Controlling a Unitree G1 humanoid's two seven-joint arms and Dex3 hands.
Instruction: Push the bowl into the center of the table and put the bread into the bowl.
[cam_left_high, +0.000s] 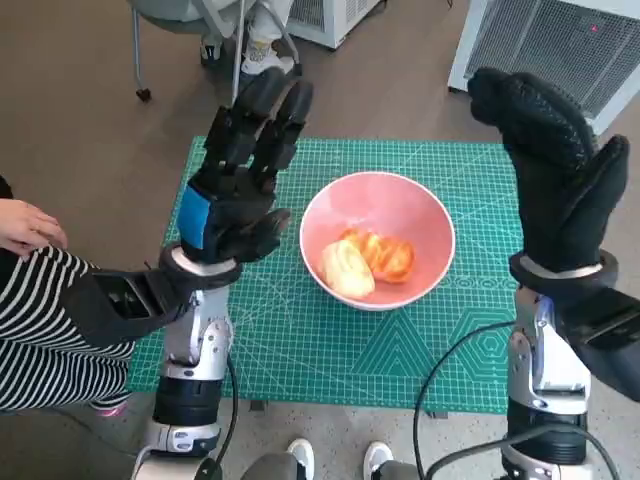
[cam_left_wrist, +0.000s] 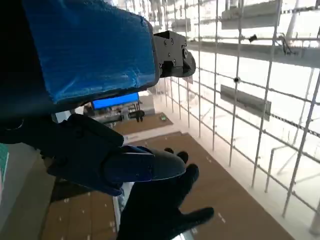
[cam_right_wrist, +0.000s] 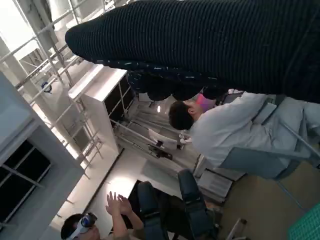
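I count one pink bowl (cam_left_high: 378, 240) holding two bread rolls (cam_left_high: 368, 262) on the bench's green cutting mat (cam_left_high: 300, 340). Both robot hands, left (cam_left_high: 240, 175) and right (cam_left_high: 555, 170), are raised, fingers spread, empty. I read no writing.

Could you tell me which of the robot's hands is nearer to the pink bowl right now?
Left. The left hand is raised just beside the pink bowl, well above its rim; the right hand is raised farther off on the other side.

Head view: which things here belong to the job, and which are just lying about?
Job:
pink bowl, mid-mat
bread inside it
left hand, raised, holds nothing
right hand, raised, holds nothing

Lying about:
green cutting mat
white cabinet
chair legs
person's striped trousers
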